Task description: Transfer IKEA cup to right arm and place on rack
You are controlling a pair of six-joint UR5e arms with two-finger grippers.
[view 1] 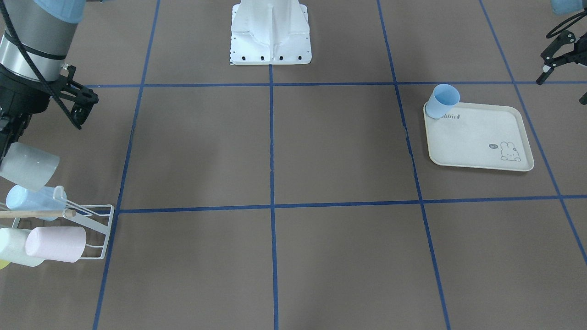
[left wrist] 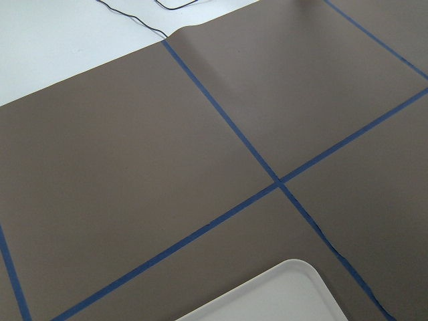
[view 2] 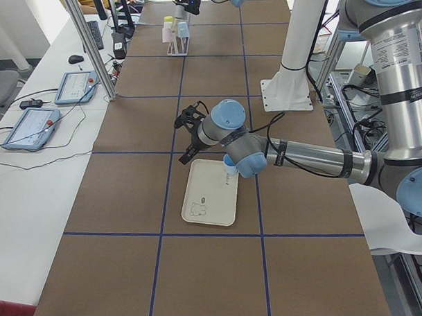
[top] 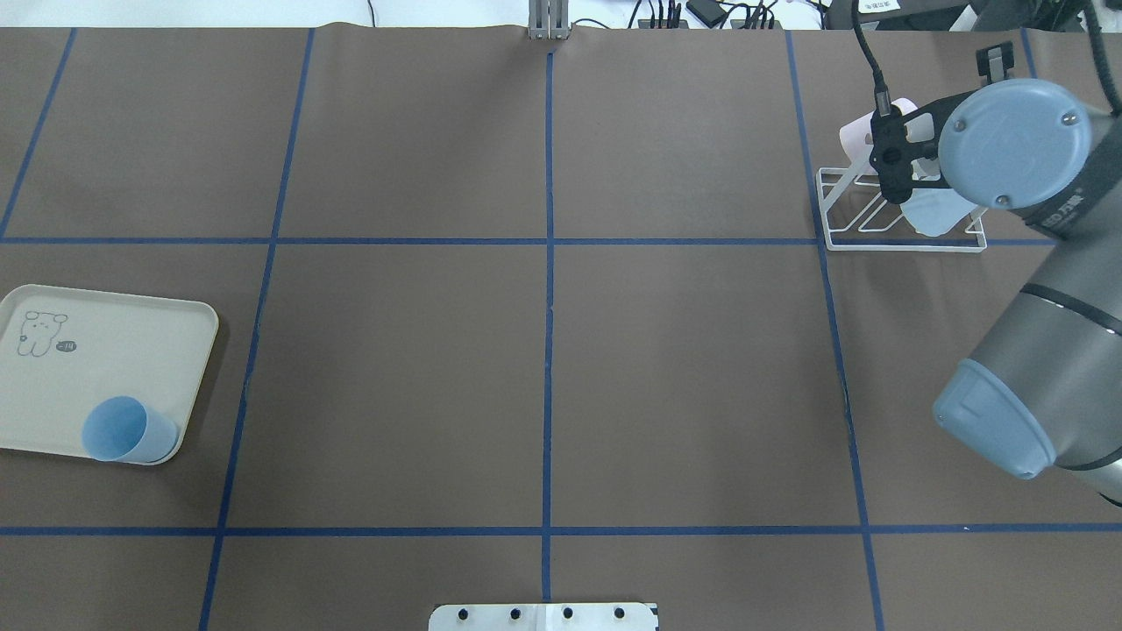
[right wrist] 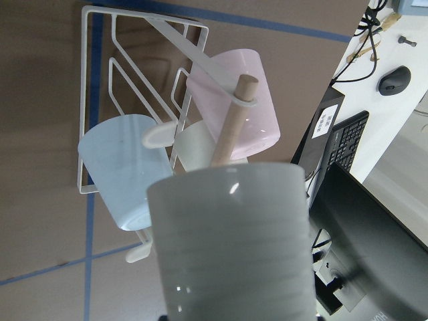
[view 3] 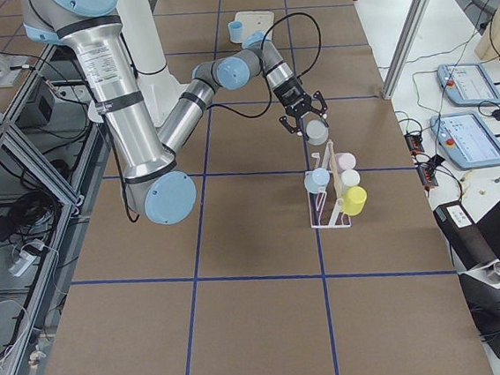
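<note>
While the silver-grey right arm [view 1: 36, 41] is clamping its black jaws on the pale grey plastic cup [view 1: 28, 166] over the white wire rack [view 1: 108, 229], misalignment is threatening a knock against the thin wooden dowel [view 1: 32, 213].

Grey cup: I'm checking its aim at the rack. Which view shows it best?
Right wrist view: the grey cup fills the lower middle of the frame, with the rack and dowel behind it. Front-facing and exterior right show it small, near the rack; overhead mostly hides it under the right arm.
</note>
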